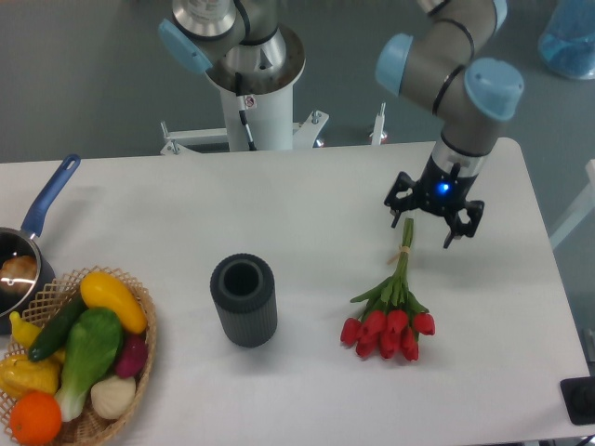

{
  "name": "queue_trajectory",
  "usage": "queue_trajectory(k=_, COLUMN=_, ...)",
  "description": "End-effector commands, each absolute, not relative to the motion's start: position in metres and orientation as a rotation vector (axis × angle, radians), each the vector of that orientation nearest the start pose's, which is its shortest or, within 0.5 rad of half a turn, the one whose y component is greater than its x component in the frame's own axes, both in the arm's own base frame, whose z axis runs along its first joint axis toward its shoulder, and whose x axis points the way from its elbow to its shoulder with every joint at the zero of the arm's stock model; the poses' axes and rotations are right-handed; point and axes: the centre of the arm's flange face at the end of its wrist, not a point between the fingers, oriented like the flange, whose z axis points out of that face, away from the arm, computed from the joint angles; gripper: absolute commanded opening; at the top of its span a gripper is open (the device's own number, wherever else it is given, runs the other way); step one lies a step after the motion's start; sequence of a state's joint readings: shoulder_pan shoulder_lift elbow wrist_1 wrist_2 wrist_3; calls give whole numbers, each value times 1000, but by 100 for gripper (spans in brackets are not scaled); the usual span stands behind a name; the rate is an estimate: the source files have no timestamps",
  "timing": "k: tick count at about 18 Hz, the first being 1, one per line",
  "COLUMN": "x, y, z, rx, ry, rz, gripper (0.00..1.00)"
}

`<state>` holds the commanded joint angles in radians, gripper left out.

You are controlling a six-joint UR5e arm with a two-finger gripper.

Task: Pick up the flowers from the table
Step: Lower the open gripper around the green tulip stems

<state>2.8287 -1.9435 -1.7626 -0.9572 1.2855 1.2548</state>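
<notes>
No legible txt, labels, brands or nos. anywhere; small sticker on white robot pedestal [263, 111] too blurred.
</notes>
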Motion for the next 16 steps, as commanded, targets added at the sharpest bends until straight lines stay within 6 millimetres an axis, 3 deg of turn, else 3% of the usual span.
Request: queue_trajectory(k=16, x=-512, y=340, z=228, rx=-2871, ry=21, rz=-119, gripper=100)
